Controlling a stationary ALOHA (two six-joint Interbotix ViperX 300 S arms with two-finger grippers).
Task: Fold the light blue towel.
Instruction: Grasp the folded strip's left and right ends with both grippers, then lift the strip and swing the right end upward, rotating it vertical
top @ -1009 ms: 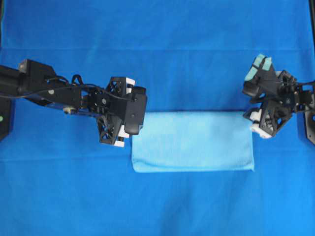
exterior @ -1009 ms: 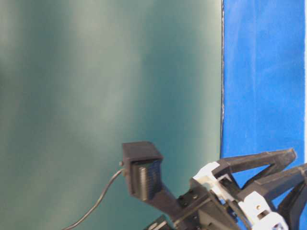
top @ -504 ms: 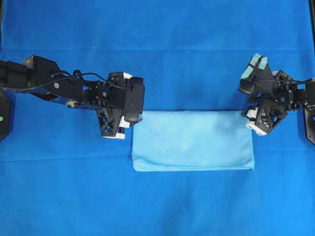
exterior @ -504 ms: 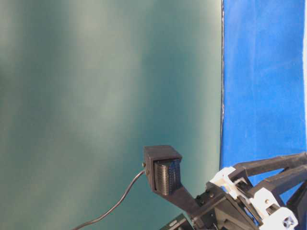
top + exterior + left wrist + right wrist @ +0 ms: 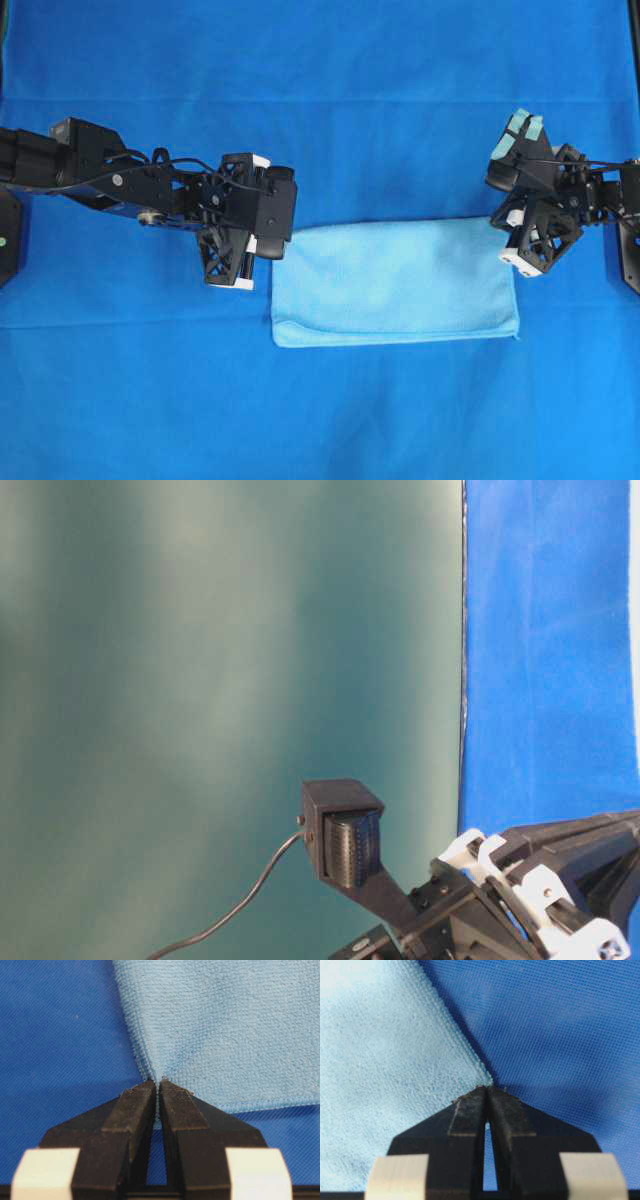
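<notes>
Overhead view first: the light blue towel (image 5: 395, 283) sits a bit below the middle of the frame, folded into a wide rectangle on the big dark blue sheet (image 5: 320, 100). Its upper edge slopes up slightly toward the right. The left gripper (image 5: 262, 247) comes in from the left edge and is at the towel's upper left corner. The right gripper (image 5: 512, 238) reaches in from the right edge and is at the upper right corner. You can't really make out the fingers from up here.

Table-level view is mostly a green wall (image 5: 220, 680), with a strip of blue sheet (image 5: 550, 640) down the right side. In the lower right there's a black camera block (image 5: 342, 832) with a cable, plus some black and white arm parts. Only a thin strip of towel visible here, at the right edge.

Left wrist view: towel (image 5: 225, 1030) fills the upper right, sheet (image 5: 55, 1045) on the left. The gripper (image 5: 158, 1085) has its two black fingers (image 5: 134, 1110) pinched together on the towel's corner, cloth bunched up right at the tips.

Right wrist view: towel (image 5: 385, 1060) takes the left side, sheet (image 5: 560, 1035) the right. The gripper (image 5: 487, 1089) has its fingers (image 5: 469, 1110) pressed tight on the towel's corner tip.
</notes>
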